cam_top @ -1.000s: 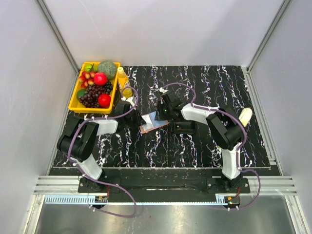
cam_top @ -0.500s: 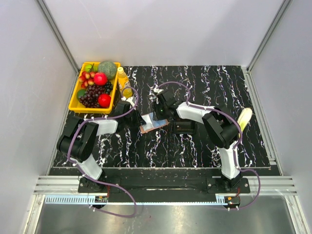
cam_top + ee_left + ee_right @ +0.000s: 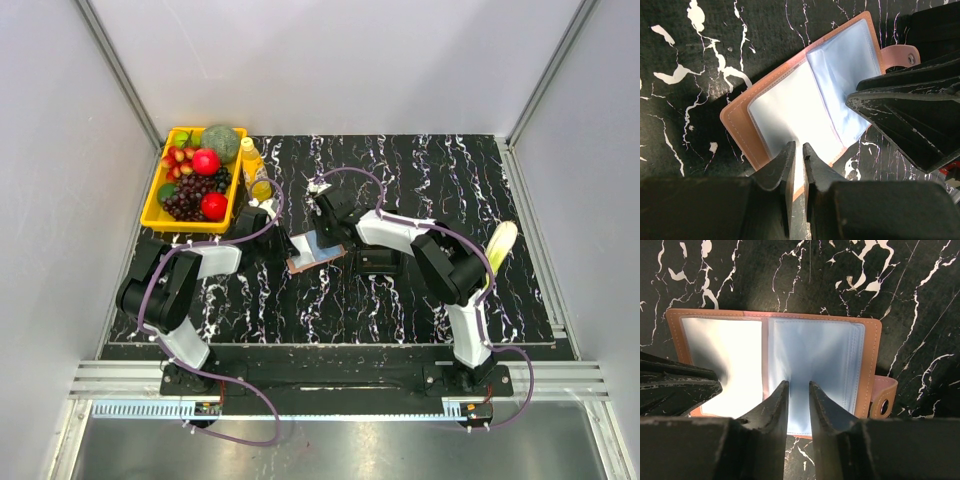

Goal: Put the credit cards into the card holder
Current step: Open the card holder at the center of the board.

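Card holder (image 3: pixel 317 249) lies spread open on the tabletop (image 3: pixel 400 300) between both arms. Our nearly closed left gripper (image 3: pixel 799 150) rests on its left page, likely to pin it flat; our right gripper (image 3: pixel 799 386), jaws narrowly apart, is over the right page's face, and we cannot tell whether it grips.

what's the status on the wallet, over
Left gripper resting on the wallet's left page. Right gripper jaws narrow over a sleeve, grip unclear. Wallet open. Nothing in the way.
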Available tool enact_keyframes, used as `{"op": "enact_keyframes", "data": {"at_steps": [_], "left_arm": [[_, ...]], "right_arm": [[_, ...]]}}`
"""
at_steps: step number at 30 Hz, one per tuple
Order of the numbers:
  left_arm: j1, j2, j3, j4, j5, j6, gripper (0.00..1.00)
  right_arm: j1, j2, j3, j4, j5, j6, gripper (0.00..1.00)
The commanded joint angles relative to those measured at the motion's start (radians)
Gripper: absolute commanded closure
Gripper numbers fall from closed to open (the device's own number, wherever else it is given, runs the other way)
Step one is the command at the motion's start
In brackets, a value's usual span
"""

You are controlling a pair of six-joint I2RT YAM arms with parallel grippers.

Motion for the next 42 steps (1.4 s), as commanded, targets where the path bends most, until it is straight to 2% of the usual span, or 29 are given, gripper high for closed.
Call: {"op": "enact_keyframes", "data": {"at_steps": [1,2,4,8,13,18,21,22,25,35,42], "left_arm": [[0.0,-0.047,-0.019,0.002,0.013,0.016,0.85],[0.0,-0.055,-0.02,-0.001,0.013,0.016,0.85],[0.0,-0.079,-0.031,0.0,0.012,0.007,0.85],[0.0,-0.142,-0.028,-0.035,0.0,0.023,0.8],[0.017,-0.195,0.097,-0.116,-0.05,0.091,0.7],[0.043,-0.109,0.283,-0.179,-0.021,0.18,0.65],[0.051,-0.028,0.366,-0.172,0.045,0.227,0.64],[0.055,0.011,0.395,-0.168,0.068,0.234,0.61],[0.086,0.138,0.505,-0.193,0.18,0.214,0.62],[0.085,0.259,0.454,-0.161,0.25,0.203,0.6],[0.083,0.256,0.354,-0.139,0.277,0.203,0.62]], "right_arm": [[0.011,0.012,0.014,-0.046,0.031,-0.012,0.68],[0.013,-0.005,0.013,-0.042,0.028,-0.009,0.61],[0.011,-0.042,0.01,-0.034,0.013,0.0,0.57],[0.011,-0.146,-0.01,-0.02,-0.016,0.029,0.53],[0.011,-0.241,-0.087,-0.014,-0.012,0.055,0.53],[0.011,-0.297,-0.18,-0.007,-0.059,0.112,0.53],[0.01,-0.303,-0.213,-0.005,-0.076,0.149,0.53],[0.011,-0.298,-0.219,-0.003,-0.084,0.161,0.53],[0.01,-0.272,-0.24,0.021,-0.104,0.192,0.53],[0.004,-0.176,-0.227,0.063,-0.14,0.204,0.52],[-0.025,-0.139,-0.217,0.075,-0.166,0.222,0.5]]}}
